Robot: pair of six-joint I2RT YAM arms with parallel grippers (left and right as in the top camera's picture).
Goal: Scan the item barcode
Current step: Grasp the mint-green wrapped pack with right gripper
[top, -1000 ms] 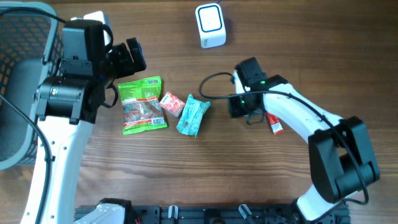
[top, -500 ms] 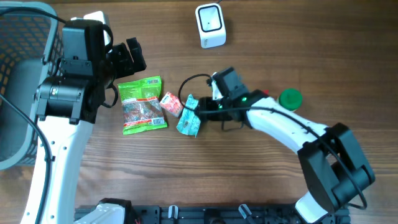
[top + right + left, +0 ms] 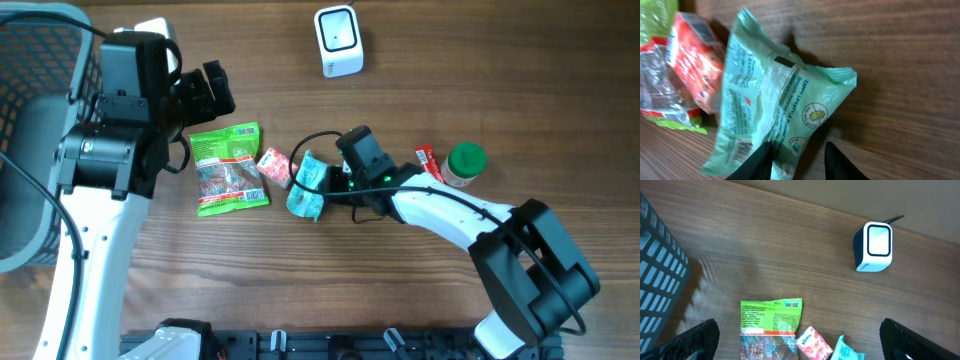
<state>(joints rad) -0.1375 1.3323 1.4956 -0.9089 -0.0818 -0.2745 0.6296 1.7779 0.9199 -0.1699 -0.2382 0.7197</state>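
The pick-up is in hand: the right gripper (image 3: 799, 157) straddles the 3 o'clock end of the teal packet (image 3: 303, 192) at table centre, jaws narrow, though whether they pinch it cannot be told. Next it likely needs a firm grip and a lift to the scanner (image 3: 338, 42) at 12 o'clock. The left gripper (image 3: 800, 339) hangs wide and empty; the barcode is blurred and the fingertips are cut off.
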